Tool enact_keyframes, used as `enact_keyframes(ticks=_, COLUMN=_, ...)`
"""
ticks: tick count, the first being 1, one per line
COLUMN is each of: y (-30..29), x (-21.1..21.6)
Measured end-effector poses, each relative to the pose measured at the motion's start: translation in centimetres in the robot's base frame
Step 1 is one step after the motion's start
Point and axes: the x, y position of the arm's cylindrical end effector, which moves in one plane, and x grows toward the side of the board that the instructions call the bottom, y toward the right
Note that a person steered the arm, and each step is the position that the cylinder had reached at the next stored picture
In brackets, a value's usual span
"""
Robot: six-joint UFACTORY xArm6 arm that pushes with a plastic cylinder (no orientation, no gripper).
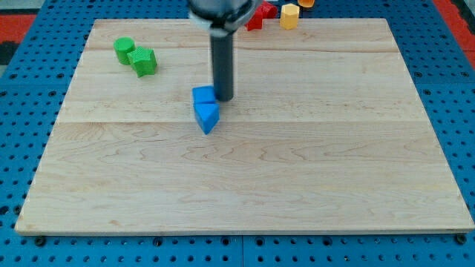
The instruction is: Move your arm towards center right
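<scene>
My tip (223, 99) rests on the wooden board (312, 170) just right of the blue cube (203, 95), apparently touching it; a blue triangular block (208, 116) adjoins below. No fingers exist. Board's centre right lies well apart.

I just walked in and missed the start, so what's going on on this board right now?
A single robot arm with a straight dark rod is working over a wooden board. My tip sits just to the view's right of the blue cube, which has a blue triangular block right below it. Two green blocks lie at the upper left, and red blocks and a yellow block sit at the top edge. The centre right, where the arm is meant to go, lies farther to the view's right of my tip.
</scene>
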Motion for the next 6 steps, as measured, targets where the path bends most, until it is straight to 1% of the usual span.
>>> enact_keyframes(ticks=1, y=-1.8, x=-2.0)
enact_keyframes(ticks=2, y=-2.4, x=-5.1)
enact_keyframes(ticks=3, y=0.5, x=-5.1)
enact_keyframes(ticks=5, y=12.1, x=-5.5)
enact_keyframes(ticks=6, y=12.9, x=-5.3)
